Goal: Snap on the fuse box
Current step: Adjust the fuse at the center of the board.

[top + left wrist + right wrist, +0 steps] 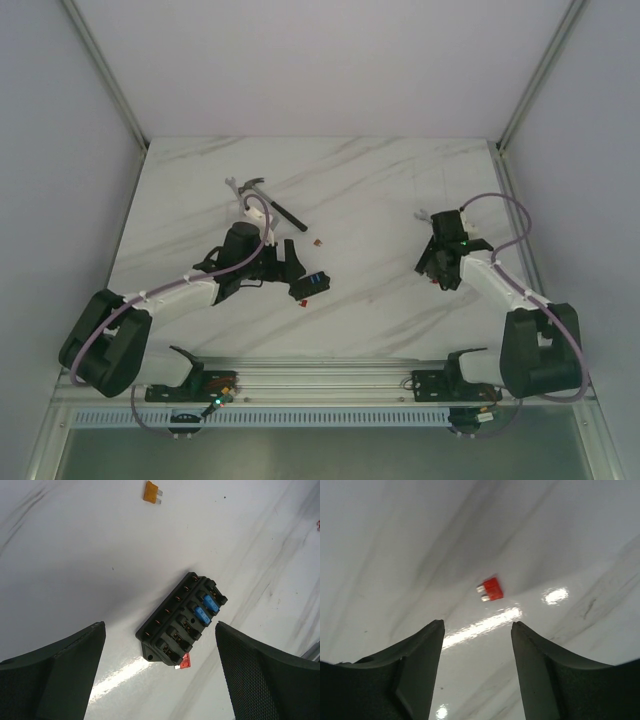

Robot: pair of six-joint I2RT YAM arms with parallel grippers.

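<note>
The fuse box [316, 282] is a small black block lying flat on the white marble table; in the left wrist view [180, 622] it has two blue fuses [206, 608] seated and several empty slots. A loose red fuse [185, 662] lies against its near corner. My left gripper [291, 263] is open and empty, its fingers [65, 665] spread just short of the box. My right gripper [433, 267] is open and empty over bare table, with another loose red fuse [491, 589] just beyond its fingertips [432, 635].
A black-handled hammer [265, 202] lies behind the left gripper. A small orange fuse [151, 492] lies on the table beyond the fuse box, also seen from the top [319, 242]. Grey walls bound the table [380, 190] on three sides.
</note>
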